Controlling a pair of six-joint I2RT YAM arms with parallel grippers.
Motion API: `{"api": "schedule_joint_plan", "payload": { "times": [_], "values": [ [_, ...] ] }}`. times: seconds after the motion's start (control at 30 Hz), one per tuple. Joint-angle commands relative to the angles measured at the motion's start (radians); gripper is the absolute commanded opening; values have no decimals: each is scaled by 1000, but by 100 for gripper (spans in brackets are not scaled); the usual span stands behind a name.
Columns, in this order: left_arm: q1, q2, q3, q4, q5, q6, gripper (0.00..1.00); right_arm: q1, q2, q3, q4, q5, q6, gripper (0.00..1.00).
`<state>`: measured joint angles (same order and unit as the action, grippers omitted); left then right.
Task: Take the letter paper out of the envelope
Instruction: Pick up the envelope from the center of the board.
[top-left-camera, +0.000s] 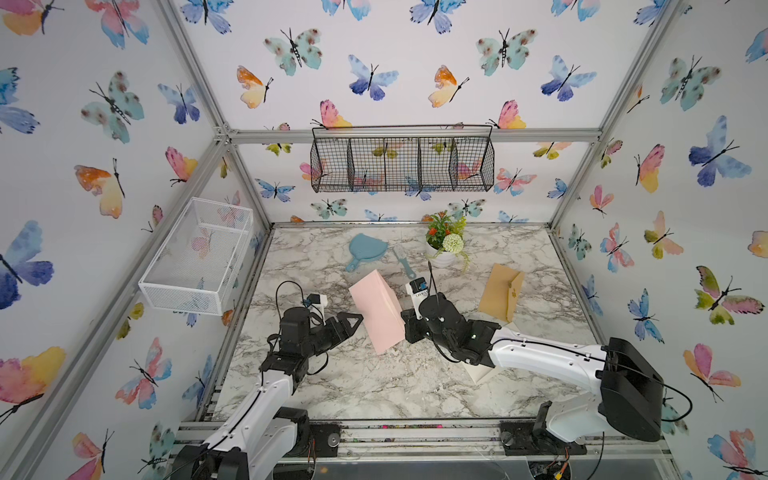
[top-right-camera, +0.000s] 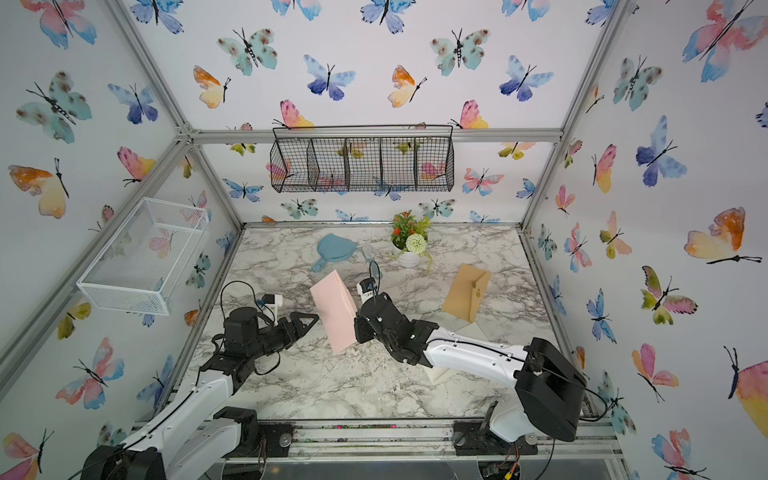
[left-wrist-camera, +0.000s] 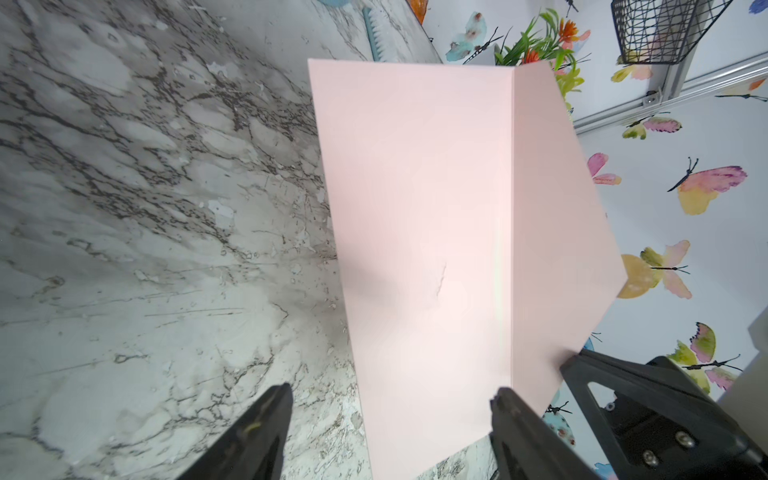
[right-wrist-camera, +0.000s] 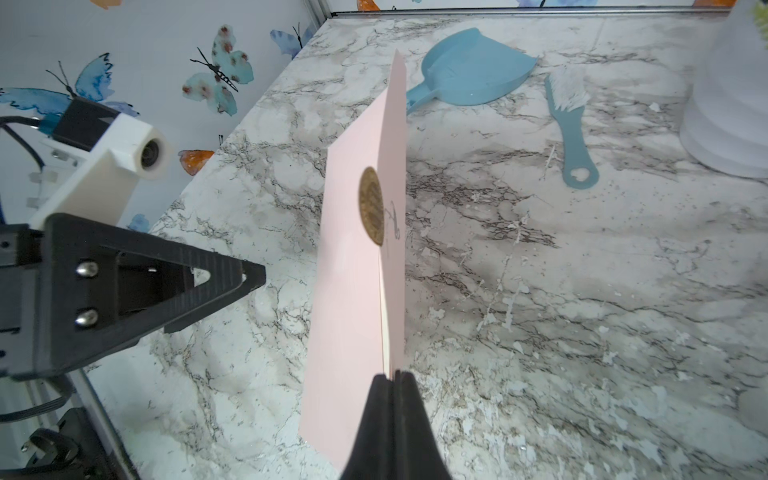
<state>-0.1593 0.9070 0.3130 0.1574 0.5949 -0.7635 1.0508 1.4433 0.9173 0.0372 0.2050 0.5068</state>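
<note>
A pink envelope (top-left-camera: 376, 309) (top-right-camera: 334, 309) stands on edge near the middle of the marble table (top-left-camera: 374, 386). Its plain back faces the left wrist view (left-wrist-camera: 415, 249). Its flap side carries a gold seal (right-wrist-camera: 371, 205). My right gripper (right-wrist-camera: 395, 376) (top-left-camera: 405, 323) is shut on the envelope's near edge. A thin cream sliver (right-wrist-camera: 386, 332) shows in the opening there, and I cannot tell whether it is the letter paper. My left gripper (left-wrist-camera: 392, 390) (top-left-camera: 353, 322) is open, a short gap from the envelope's back and pointing at it.
A brown envelope (top-left-camera: 500, 291) lies at the right. A pale sheet (top-left-camera: 478, 370) lies under my right arm. At the back are a blue dustpan (top-left-camera: 365, 249), a brush (top-left-camera: 404, 262) and a potted plant (top-left-camera: 444, 245). A white wire basket (top-left-camera: 195, 257) hangs on the left wall.
</note>
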Motion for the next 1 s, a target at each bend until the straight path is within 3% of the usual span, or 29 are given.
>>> {"api": "schedule_joint_plan", "payload": {
  "times": [0.0, 0.27, 0.7, 0.97],
  "values": [
    [-5, -18, -15, 80, 49, -36, 80, 3, -54, -29, 53, -64, 17, 2],
    [-8, -17, -57, 235, 106, -111, 78, -2, -104, -78, 114, -155, 58, 2],
    [-9, -49, -82, 318, 133, -158, 78, -3, -175, -148, 191, -238, 115, 2],
    [-17, -49, -85, 333, 145, -164, 67, -18, -213, -202, 272, -281, 152, 2]
  ]
}}
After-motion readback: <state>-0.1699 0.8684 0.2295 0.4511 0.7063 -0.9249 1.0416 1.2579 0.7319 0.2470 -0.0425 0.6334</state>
